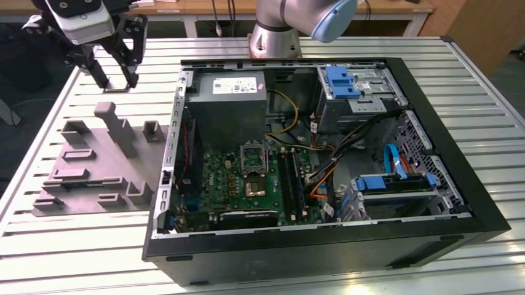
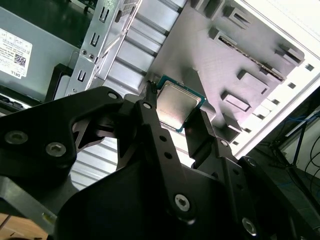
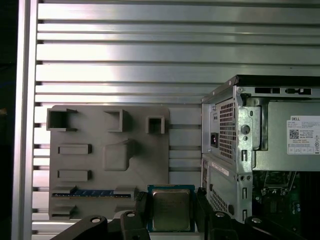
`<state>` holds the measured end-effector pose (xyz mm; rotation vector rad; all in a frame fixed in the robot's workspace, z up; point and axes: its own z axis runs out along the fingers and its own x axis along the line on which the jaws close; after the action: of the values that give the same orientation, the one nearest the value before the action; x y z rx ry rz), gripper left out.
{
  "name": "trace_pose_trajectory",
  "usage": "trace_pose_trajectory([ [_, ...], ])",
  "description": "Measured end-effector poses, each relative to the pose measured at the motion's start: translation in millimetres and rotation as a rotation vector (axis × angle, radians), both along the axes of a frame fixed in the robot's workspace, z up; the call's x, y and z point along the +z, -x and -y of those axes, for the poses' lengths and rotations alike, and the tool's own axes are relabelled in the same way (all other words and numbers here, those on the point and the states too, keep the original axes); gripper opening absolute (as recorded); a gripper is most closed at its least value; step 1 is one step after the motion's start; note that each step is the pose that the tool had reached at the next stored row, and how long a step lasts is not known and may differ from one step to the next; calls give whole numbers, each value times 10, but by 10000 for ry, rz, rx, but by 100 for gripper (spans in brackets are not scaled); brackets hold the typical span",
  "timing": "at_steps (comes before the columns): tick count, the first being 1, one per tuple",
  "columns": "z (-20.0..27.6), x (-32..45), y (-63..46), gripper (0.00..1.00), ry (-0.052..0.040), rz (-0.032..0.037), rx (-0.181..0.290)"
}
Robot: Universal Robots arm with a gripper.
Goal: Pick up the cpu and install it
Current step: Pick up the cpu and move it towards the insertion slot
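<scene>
The cpu (image 3: 171, 209) is a small square chip with a silvery top and a dark green rim. It is clamped by its edges between my gripper's (image 3: 171, 212) black fingers (image 3: 141, 206). In the second wrist view the cpu (image 2: 177, 106) hangs in my gripper (image 2: 178, 109) above the grey fixture plate (image 2: 220, 55). The exterior view has my gripper (image 1: 115, 77) raised over the table beyond the far end of the fixture (image 1: 90, 166), at that view's left. The metal-framed socket (image 1: 252, 186) lies on the motherboard inside the open computer case (image 1: 447, 144), apart from my gripper.
The grey fixture (image 3: 110, 155) carries raised blocks, slots and a blue-green strip (image 3: 95, 192) along one edge. A grey power supply (image 1: 233, 92), blue drive brackets (image 1: 342, 81) and cable bundles (image 1: 328, 166) crowd the case. The slatted metal table (image 1: 459, 67) surrounds both.
</scene>
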<state>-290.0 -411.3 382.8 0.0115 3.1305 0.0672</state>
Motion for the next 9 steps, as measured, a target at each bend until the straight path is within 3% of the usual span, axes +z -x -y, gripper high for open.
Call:
trace_pose_trajectory([
  [9, 0, 0, -26, 47, 0, 0, -1],
])
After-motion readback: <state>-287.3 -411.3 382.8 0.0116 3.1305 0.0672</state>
